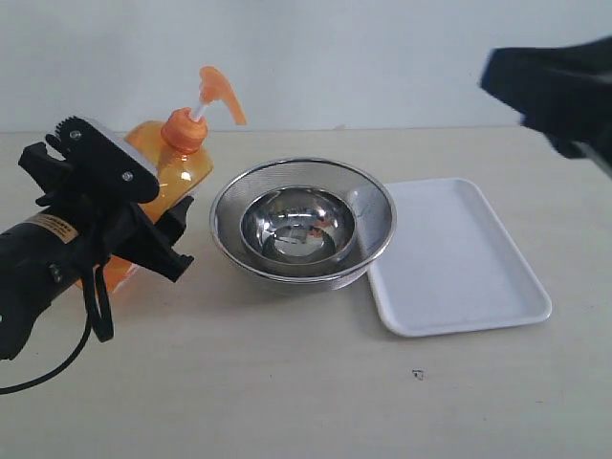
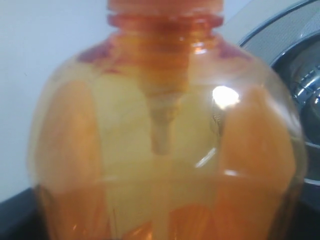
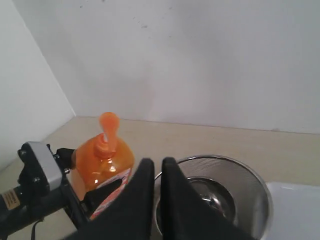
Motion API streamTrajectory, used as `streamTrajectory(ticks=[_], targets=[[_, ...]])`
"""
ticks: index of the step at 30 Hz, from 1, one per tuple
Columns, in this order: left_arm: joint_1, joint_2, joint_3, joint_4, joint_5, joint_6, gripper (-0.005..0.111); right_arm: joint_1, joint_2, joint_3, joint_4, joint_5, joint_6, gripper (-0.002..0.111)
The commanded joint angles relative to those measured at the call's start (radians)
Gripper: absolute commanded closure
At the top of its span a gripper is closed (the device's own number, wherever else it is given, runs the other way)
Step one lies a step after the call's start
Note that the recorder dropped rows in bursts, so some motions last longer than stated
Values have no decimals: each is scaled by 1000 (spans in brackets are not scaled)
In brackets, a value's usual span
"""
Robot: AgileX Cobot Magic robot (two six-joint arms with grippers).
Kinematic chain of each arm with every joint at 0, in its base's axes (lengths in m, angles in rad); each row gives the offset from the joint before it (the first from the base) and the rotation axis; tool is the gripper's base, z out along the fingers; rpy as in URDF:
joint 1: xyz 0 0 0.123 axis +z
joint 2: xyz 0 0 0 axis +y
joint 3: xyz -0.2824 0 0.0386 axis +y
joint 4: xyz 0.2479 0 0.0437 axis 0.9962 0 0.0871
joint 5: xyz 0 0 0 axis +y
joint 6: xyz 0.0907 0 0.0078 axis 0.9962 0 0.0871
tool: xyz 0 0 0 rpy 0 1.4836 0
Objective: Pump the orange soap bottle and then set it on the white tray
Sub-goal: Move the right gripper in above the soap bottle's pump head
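orange plastic fills almost the whole left wrist view, so of the left gripper [image 1: 177,234] that view gives only dark slivers at the lower corners. in the exterior view this gripper's black body covers the lower half of the orange soap bottle [image 1: 178,164], and whether its base touches the beige table [image 1: 287,392] cannot be told. the fingers sit on either side of the bottle's body and look clamped against it. the right gripper [image 3: 157,165] is blurred and cut off at the upper right edge of the exterior view; its own wrist view shows the two black fingers pressed together with nothing between them, raised above the table. the bottle is clear orange with orange liquid low inside and a dip tube down the middle. its pump head is orange on a white stem, and the stem stands extended. a strip of white-and-orange label shows, its print too small to read. the bottle leans, at the left of the steel strainer bowl [image 1: 229,206] and near it. the white tray [image 1: 469,258] lies bare on the far side of that bowl, its left edge just under the bowl's rim, well apart from the bottle. counted: one bottle, one tray, one mesh strainer bowl with one shiny bowl inside it, two grippers.
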Motion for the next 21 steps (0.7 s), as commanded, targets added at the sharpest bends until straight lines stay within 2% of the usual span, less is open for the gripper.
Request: streamTrajectory(ticks=[1,4,12,16,21], targets=[[-6,-20,-9,-11,-66,46,102,57,170,-156,1,48,-115,107],[-6,-20,-9,-9,-72,37,102,57,261,-238,8,90,-101,107],[-6,-20,-9,3,-94,27,102,59,417,-332,2,75,-149,108],[-6,-20,-9,6,-109,3,102,61,535,-453,9,225,-204,108],[-6,-20,-9,33,-109,-18,102,121,655,-590,11,315,-229,108]])
